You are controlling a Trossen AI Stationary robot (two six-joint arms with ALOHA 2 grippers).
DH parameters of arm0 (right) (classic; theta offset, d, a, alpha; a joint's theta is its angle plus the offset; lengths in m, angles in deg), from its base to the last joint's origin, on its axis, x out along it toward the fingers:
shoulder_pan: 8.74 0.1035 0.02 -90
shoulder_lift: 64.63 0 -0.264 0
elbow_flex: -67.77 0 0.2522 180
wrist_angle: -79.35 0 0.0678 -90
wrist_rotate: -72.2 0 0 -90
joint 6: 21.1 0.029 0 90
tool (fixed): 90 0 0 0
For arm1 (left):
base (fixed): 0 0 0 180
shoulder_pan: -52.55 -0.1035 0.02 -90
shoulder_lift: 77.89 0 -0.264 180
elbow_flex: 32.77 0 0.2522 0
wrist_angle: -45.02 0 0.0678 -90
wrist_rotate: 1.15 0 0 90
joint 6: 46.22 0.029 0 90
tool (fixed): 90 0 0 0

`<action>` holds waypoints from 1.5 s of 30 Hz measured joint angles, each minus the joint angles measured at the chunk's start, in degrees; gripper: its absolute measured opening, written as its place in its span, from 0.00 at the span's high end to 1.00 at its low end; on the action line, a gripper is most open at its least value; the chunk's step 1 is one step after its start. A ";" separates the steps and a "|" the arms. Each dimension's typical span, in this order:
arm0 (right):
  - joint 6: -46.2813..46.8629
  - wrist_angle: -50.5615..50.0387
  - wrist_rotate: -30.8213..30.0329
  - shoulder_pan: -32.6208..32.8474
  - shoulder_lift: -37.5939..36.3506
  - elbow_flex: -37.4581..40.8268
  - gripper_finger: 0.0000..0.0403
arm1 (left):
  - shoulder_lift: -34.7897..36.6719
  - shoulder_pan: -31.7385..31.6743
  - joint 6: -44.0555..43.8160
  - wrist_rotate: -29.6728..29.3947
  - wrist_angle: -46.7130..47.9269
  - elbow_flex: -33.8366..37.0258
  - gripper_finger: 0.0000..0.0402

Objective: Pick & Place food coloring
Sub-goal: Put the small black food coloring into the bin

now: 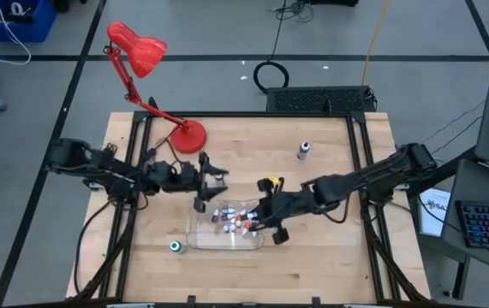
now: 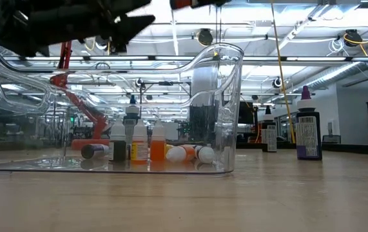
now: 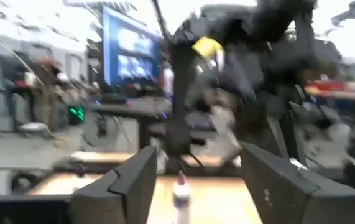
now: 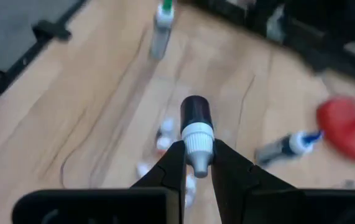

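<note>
We clamped right gripper (image 4: 194, 163) on dark dropper bottle (image 4: 196, 115), hanging above clear tray (image 1: 205, 242) for drop; left gripper (image 3: 196, 180) stood open.

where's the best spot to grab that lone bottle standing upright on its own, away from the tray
Probably by its cap, from straight above: the lone bottle stands upright on bare wood with nothing beside it, so the narrow top is free to straddle. The right end effector, the nearer one, is shut on a dark bottle.

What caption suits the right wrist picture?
Right gripper shut on a dark, white-capped food coloring bottle above the wooden table.
</note>
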 joint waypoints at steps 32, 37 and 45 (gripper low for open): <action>-6.20 -66.01 1.51 0.45 49.52 -56.20 0.90 | 10.03 -0.07 2.49 -4.08 17.89 -0.07 0.32; -5.87 -65.67 2.48 0.39 49.52 -56.14 0.90 | 10.03 -0.07 2.55 -4.08 17.99 -0.07 0.32; -7.25 -63.18 2.83 1.17 49.52 -55.72 0.90 | 10.03 -0.07 2.53 -4.08 18.00 -0.07 0.32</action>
